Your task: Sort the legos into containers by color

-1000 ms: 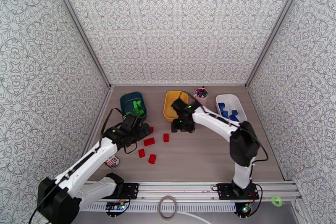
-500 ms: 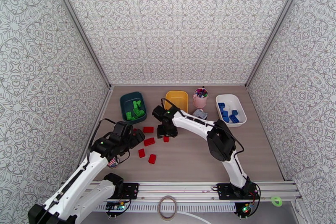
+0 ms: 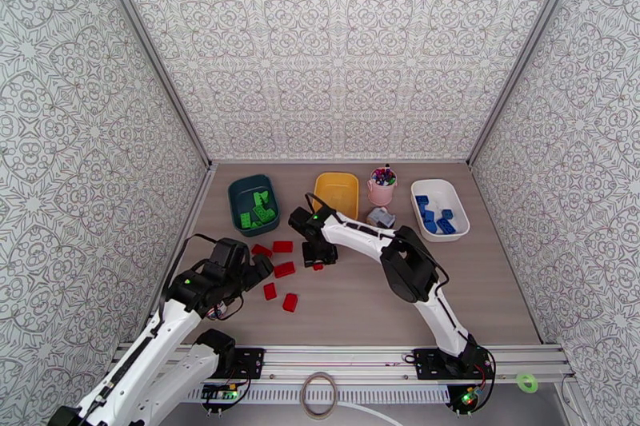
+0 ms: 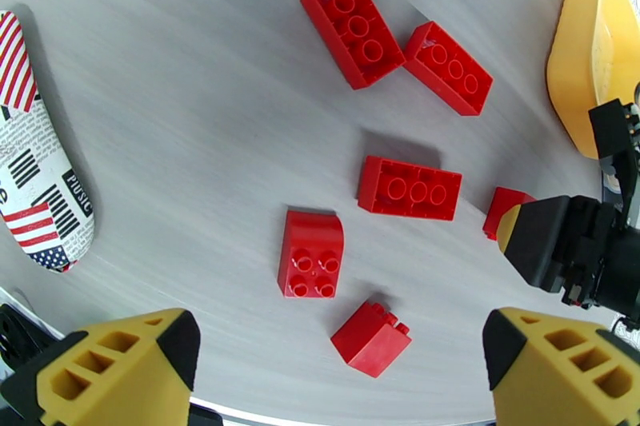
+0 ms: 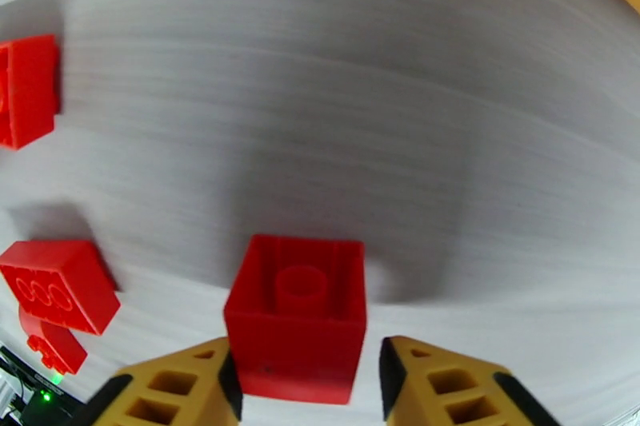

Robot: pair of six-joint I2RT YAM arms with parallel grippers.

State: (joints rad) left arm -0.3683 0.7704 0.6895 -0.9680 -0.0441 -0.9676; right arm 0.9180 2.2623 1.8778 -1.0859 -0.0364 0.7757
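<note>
Several red legos lie loose on the table: (image 3: 282,246), (image 3: 284,268), (image 3: 270,291), (image 3: 290,302). My right gripper (image 3: 318,258) is down over a square red lego (image 5: 298,316). One finger (image 5: 180,392) is against it and the other finger (image 5: 444,388) stands a small gap off, so the gripper is open. My left gripper (image 4: 340,360) hovers wide open above red legos (image 4: 310,252) (image 4: 410,188) and holds nothing. Green legos lie in the teal container (image 3: 238,194), blue ones in the white container (image 3: 456,204). The yellow container (image 3: 338,189) looks empty.
A pink cup of pens (image 3: 382,184) and a small grey box (image 3: 381,217) stand between the yellow and white tubs. A striped packet (image 4: 36,172) lies near the left arm. The two grippers are close together over the red pile.
My right gripper swung left from the yellow tub, came down over the lone red lego and narrowed its jaws. My left arm drew back toward the near left.
</note>
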